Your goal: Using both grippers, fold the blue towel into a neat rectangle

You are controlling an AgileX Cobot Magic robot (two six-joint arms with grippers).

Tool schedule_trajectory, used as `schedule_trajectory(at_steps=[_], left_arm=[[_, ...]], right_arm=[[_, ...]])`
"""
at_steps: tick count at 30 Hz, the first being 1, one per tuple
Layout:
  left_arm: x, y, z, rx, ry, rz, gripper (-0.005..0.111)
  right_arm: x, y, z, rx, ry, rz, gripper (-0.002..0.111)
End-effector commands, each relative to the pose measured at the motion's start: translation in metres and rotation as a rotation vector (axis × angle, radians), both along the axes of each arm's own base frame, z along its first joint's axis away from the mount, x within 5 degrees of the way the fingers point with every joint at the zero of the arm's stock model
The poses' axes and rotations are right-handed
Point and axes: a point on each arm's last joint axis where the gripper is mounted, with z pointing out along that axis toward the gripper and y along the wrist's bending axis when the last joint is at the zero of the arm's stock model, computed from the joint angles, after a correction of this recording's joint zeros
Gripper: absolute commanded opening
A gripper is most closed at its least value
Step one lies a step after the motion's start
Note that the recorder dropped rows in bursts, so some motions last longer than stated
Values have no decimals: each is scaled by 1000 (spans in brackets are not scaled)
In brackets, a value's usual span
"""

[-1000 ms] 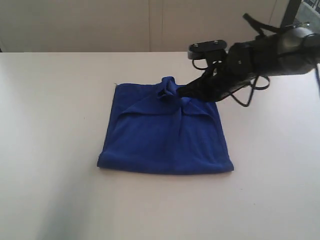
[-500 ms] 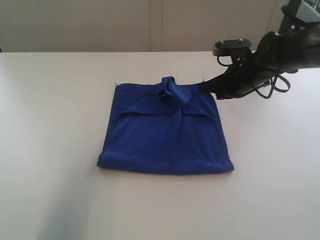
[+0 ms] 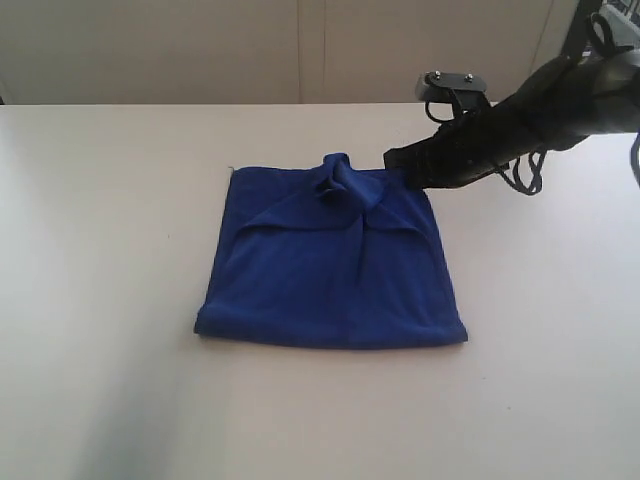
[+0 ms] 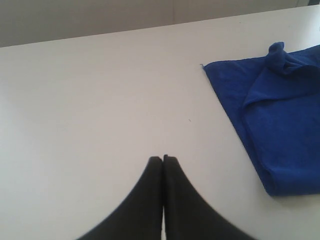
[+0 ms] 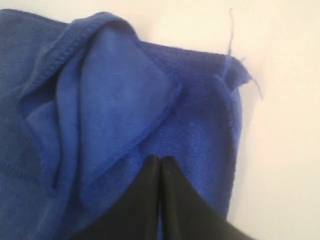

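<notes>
— Where is the blue towel (image 3: 330,265)?

— In the middle of the white table (image 3: 100,300), lying flat, folded to a rough square. Its near edge is a soft, rounded fold, nearly straight from left to right.

— And the top of it?

— Not tidy. An upper layer's edge curves across the far half, and a crease runs from the centre toward the far edge. There the cloth bunches into a small raised peak (image 3: 338,178) that sticks out past the far edge. The colour is a deep royal blue, and the pile looks fuzzy up close.

— The left gripper (image 4: 163,159)?

— Over bare tabletop, apart from the towel. Its black fingers are pressed together with nothing between them.

— The right gripper (image 3: 392,160)?

— At the towel's far right corner, just right of the peak. Its fingers are closed too, with their tips over the cloth and no cloth caught between them. Whether they touch the towel, I cannot tell. A loose thread (image 5: 231,30) stands out from that corner.

— Beyond?

— A pale wall (image 3: 200,50).
</notes>
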Motion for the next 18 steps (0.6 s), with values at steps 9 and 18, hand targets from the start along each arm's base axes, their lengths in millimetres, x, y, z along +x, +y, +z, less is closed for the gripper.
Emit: schedule_trajectory(at_steps=[9,18], left_arm=[[-1,0,-2,-14,3,1,0],[-1,0,-2,-14,3,1,0]], right_arm=[[29,3,-16,92,-24,-79,0],[46,6,-27,89,-46,-75,12]])
